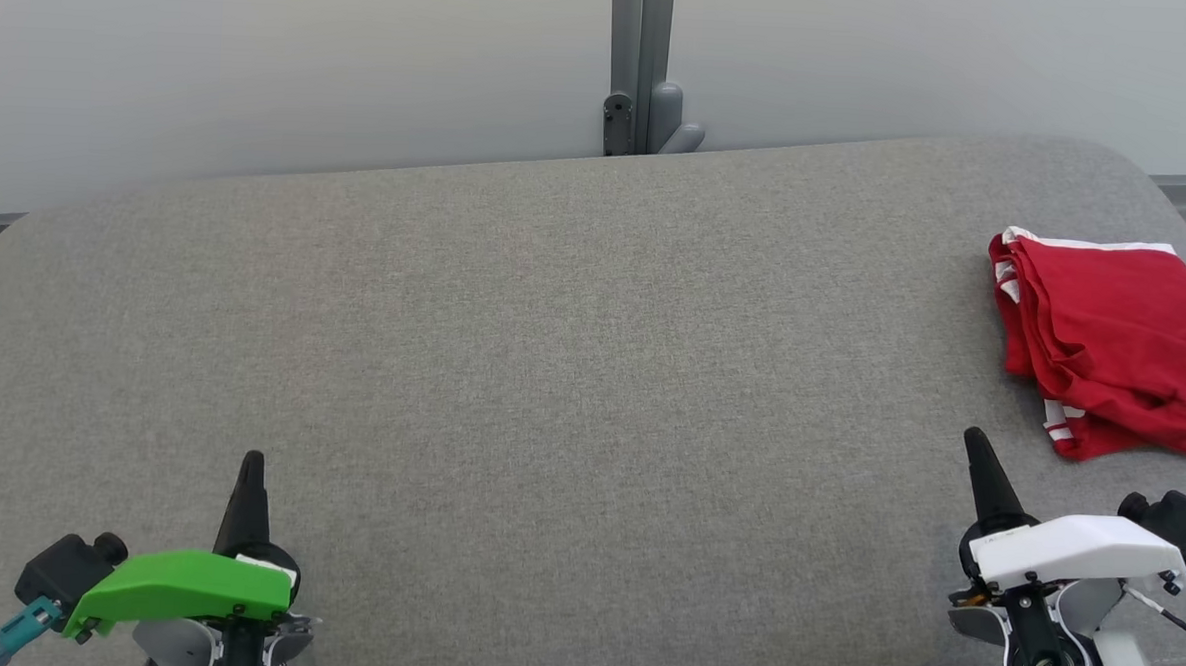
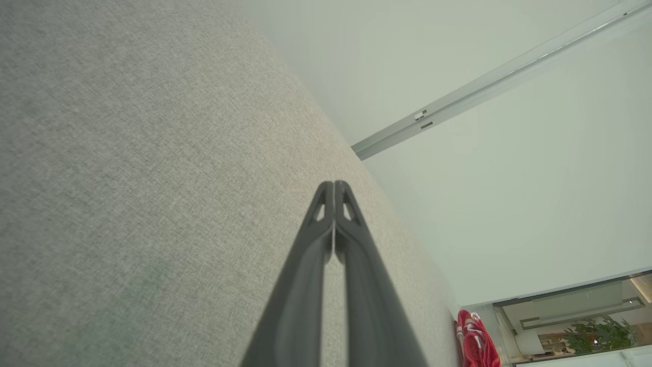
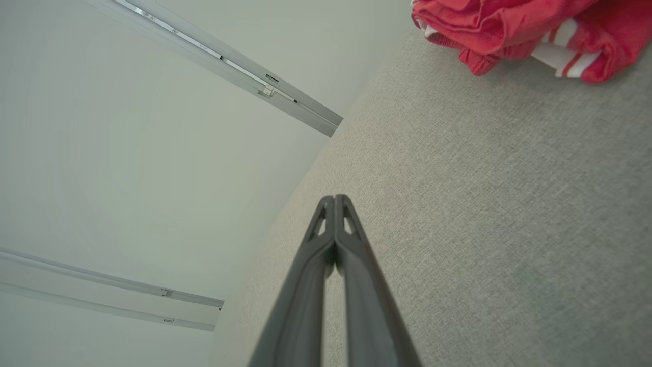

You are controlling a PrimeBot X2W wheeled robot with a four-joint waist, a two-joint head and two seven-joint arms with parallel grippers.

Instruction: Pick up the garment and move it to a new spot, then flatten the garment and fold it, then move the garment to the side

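Observation:
The garment is red with white stripes. It lies folded in a loose stack at the far right of the grey fabric surface, partly cut off by the head view's right edge. It also shows at the top of the right wrist view as the garment and small at the bottom of the left wrist view as the garment. My left gripper hovers at the lower left, shut and empty. My right gripper is at the lower right, shut and empty, a short way below and left of the garment.
A pale wall stands behind the surface, with a grey post and bracket at its middle. The surface's rounded far edge runs across the head view.

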